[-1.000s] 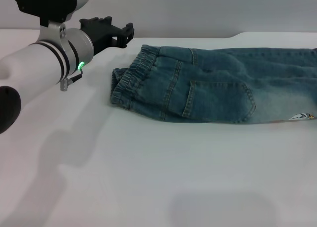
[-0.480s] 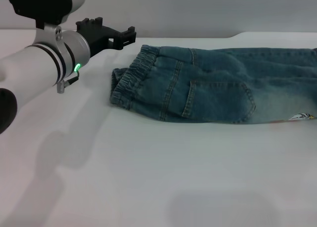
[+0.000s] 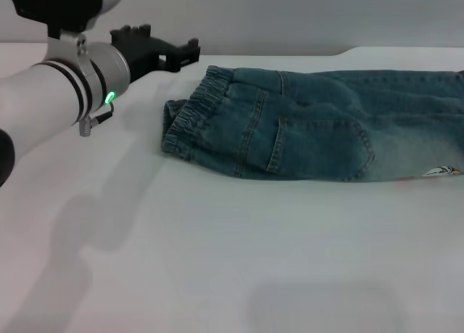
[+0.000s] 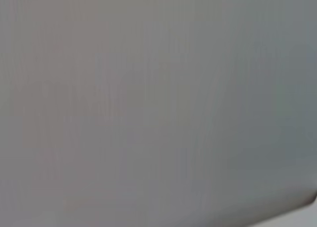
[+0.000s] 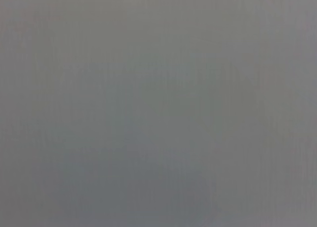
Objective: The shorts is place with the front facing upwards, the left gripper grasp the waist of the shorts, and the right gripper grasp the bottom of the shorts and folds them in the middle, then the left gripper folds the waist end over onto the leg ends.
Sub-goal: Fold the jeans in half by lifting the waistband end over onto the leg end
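Observation:
In the head view the teal-blue denim shorts (image 3: 312,126) lie flat on the white table (image 3: 217,260), doubled lengthwise with a patch pocket facing up. The gathered waist of the shorts (image 3: 192,119) points left. The legs run off the right edge, so the bottom of the shorts and the leg ends are out of view. My left gripper (image 3: 185,52) hovers at the upper left, a little left of and behind the waist, apart from the cloth and holding nothing. The right gripper is out of view. Both wrist views show only plain grey.
A small white and orange print shows on the shorts' near edge at the right. The thick left arm (image 3: 51,93) with its green light crosses the upper left corner. White table surface spreads in front of the shorts.
The left arm has drawn slightly back to the left, and its gripper has moved a little toward the waist. The shorts have not moved.

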`<act>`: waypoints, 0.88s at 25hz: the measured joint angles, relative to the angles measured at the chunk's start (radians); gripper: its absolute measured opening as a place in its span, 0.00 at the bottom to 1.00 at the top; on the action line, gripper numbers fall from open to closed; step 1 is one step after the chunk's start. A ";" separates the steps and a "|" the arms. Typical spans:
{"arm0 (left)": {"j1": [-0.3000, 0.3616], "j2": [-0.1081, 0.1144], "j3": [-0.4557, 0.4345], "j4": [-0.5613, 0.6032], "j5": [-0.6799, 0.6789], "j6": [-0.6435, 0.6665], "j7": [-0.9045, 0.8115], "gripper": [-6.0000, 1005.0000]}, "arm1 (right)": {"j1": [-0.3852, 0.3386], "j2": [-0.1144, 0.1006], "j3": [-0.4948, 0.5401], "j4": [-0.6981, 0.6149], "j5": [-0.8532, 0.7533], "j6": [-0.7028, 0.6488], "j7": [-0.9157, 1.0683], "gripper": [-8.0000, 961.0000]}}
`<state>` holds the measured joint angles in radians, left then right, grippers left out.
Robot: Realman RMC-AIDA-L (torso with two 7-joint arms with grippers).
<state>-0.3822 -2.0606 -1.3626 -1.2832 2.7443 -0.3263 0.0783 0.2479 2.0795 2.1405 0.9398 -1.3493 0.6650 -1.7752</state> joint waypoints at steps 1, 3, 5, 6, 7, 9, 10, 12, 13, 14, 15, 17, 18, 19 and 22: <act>0.000 0.000 0.000 0.000 0.000 0.000 0.000 0.85 | -0.008 0.000 -0.001 0.001 0.015 0.007 -0.001 0.80; 0.045 -0.002 0.018 -0.037 0.000 0.058 0.000 0.85 | -0.024 0.001 -0.001 -0.008 0.064 0.023 -0.018 0.75; 0.066 -0.002 0.025 -0.052 0.000 0.074 -0.001 0.85 | -0.031 0.002 -0.001 -0.043 0.126 0.050 -0.083 0.70; 0.066 -0.002 0.025 -0.052 0.000 0.074 -0.001 0.85 | -0.032 0.002 -0.002 -0.071 0.165 0.079 -0.145 0.68; 0.077 -0.002 0.027 -0.060 0.000 0.078 -0.003 0.85 | -0.033 0.002 -0.001 -0.091 0.192 0.104 -0.190 0.63; 0.086 -0.002 0.028 -0.061 0.000 0.078 -0.004 0.85 | -0.034 0.003 -0.002 -0.119 0.232 0.160 -0.275 0.52; 0.088 -0.002 0.029 -0.061 -0.001 0.079 -0.004 0.85 | -0.035 0.004 -0.002 -0.125 0.239 0.177 -0.291 0.47; 0.097 -0.002 0.033 -0.061 -0.001 0.084 -0.003 0.85 | -0.035 0.004 -0.002 -0.131 0.243 0.195 -0.299 0.37; 0.102 -0.002 0.035 -0.061 -0.001 0.090 -0.002 0.85 | -0.034 0.004 -0.002 -0.135 0.245 0.198 -0.298 0.33; 0.107 -0.003 0.037 -0.061 -0.001 0.098 -0.002 0.85 | -0.032 0.004 -0.003 -0.138 0.247 0.198 -0.298 0.29; 0.111 -0.003 0.039 -0.061 -0.001 0.106 -0.001 0.85 | -0.031 0.005 -0.006 -0.141 0.250 0.199 -0.298 0.25; 0.128 -0.002 0.046 -0.064 0.000 0.131 0.000 0.85 | -0.028 0.004 -0.015 -0.145 0.252 0.200 -0.298 0.17; 0.136 -0.002 0.047 -0.069 0.000 0.143 0.000 0.85 | -0.028 0.004 -0.018 -0.145 0.252 0.201 -0.298 0.17; 0.140 -0.002 0.048 -0.070 0.000 0.147 0.000 0.85 | -0.028 0.004 -0.021 -0.145 0.252 0.202 -0.299 0.17; 0.151 -0.002 0.052 -0.078 0.000 0.157 0.000 0.85 | -0.027 0.004 -0.025 -0.148 0.253 0.206 -0.301 0.17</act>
<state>-0.2313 -2.0629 -1.3108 -1.3609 2.7443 -0.1688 0.0780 0.2207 2.0834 2.1154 0.7920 -1.0966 0.8713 -2.0763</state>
